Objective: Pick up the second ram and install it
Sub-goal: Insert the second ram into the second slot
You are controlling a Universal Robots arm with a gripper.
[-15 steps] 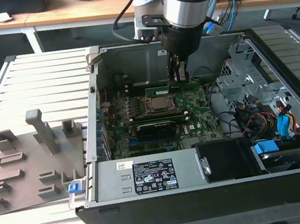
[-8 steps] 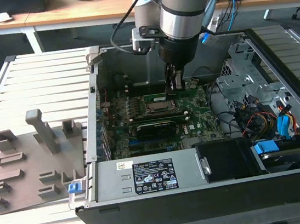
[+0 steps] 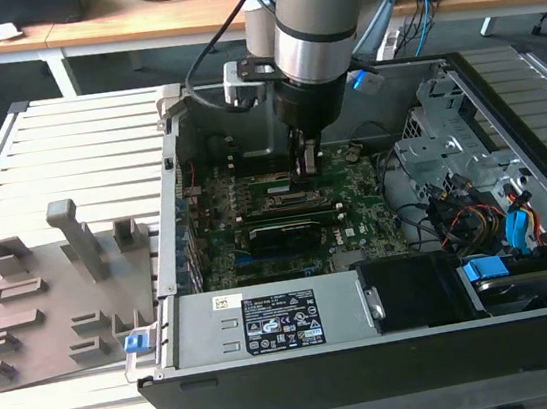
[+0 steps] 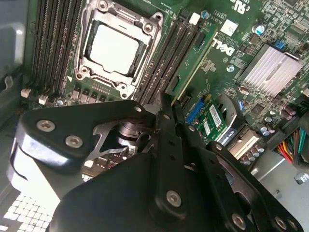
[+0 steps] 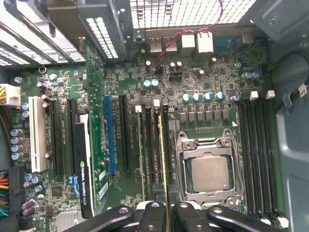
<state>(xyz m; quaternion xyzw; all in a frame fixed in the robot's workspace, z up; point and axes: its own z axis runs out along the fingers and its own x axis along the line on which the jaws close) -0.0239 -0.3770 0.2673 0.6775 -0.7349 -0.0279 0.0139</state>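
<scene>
Black gripper fingers (image 5: 166,217) pinch the ram (image 5: 163,164), a thin green stick seen edge-on in the first wrist view, with a yellowish top edge running away from the fingertips. It stands upright over the memory slots (image 5: 150,154) just beside the CPU socket (image 5: 208,169), and its far end reaches close to the white latch (image 5: 156,102) of one slot. Whether it is fully seated in the slot cannot be told. In the second wrist view the same gripper (image 4: 168,104) closes on the ram (image 4: 193,63), which runs between the dark slots and the bare green motherboard (image 4: 217,53); the socket (image 4: 118,46) with its silver chip lies on the other side of those slots. A finned heatsink (image 4: 270,67) sits farther off on the board.

In the exterior view the arm (image 3: 316,27) reaches straight down into the open case (image 3: 298,317), the gripper (image 3: 305,165) low over the motherboard (image 3: 367,222) near its middle. A black drive bay (image 3: 411,292) and blue cables (image 3: 519,228) lie toward the exterior view's right. Outside the case, on the exterior view's left, the grey holder tray (image 3: 53,294) rests on a slatted table (image 3: 73,140), well apart from the gripper. Wooden desks (image 3: 128,17) stand behind
</scene>
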